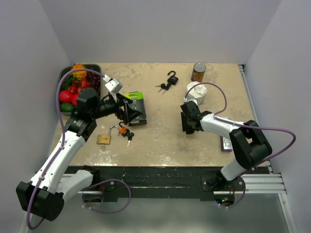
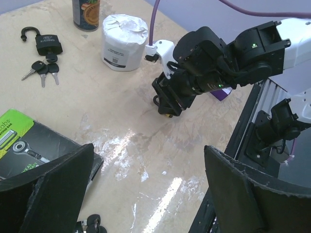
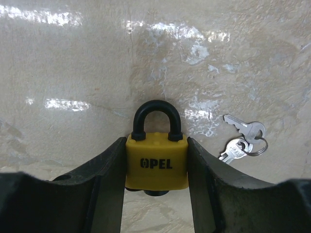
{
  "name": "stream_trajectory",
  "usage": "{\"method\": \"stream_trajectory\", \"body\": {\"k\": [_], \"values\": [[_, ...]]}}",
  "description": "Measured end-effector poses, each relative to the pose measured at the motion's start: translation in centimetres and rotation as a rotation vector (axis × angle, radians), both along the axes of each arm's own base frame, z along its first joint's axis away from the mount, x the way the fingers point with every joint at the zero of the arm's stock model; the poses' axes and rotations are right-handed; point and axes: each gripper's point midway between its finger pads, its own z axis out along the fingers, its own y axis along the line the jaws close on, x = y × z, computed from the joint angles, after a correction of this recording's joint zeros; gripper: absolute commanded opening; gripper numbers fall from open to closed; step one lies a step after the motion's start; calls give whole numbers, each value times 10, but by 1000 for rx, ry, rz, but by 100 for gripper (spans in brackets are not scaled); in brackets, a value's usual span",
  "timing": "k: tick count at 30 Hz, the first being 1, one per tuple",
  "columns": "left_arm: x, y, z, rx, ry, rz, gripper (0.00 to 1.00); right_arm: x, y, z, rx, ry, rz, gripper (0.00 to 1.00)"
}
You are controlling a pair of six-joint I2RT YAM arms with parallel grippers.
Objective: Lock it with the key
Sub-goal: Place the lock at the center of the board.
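- Yellow padlock (image 3: pixel 156 162), printed "OPEL" in black, sits clamped by its sides between the fingers of the right hand (image 3: pixel 156 148), low over the tabletop (image 3: pixel 73 58). Its black shackle looks seated in the body.
- Just beyond it and to one side, two silver keys (image 3: pixel 244 138) lie on a ring, apart from the lock. We read no writing on them.
- We judge the step in hand to be steadying the lock. Next, a key must be picked up and lined up with the keyhole, which we cannot see.
- The left hand (image 2: pixel 148 160) hovers with fingers wide apart, holding nothing, beside a green box (image 2: pixel 19 133) whose print ends in "obs".
- Farthest off are a white roll (image 2: pixel 124 41) with a label too small to read, a black padlock (image 2: pixel 47 43) whose pale lettering we cannot make out, and a can (image 2: pixel 86 12).
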Motion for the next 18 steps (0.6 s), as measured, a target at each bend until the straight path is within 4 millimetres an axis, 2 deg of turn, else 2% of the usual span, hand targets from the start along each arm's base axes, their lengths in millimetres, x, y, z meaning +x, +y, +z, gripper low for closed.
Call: {"method": "stream_trajectory", "body": {"k": [1, 5, 6, 13, 16, 18], "values": [[0, 0, 0, 0, 1, -1, 99, 1, 1, 0, 3, 0, 0, 23], [-1, 0, -2, 3, 9, -2, 99, 6, 4, 3, 13, -7, 0, 44], [-1, 0, -4, 6, 17, -2, 99, 7, 5, 3, 16, -7, -1, 59], [-2, 2, -31, 67, 105, -17, 99, 13, 12, 11, 48, -14, -7, 82], [-5, 6, -40, 93, 141, -41, 99, 17, 16, 17, 65, -21, -7, 85], [-6, 11, -42, 109, 144, -55, 99, 16, 20, 21, 84, -18, 4, 90]]}}
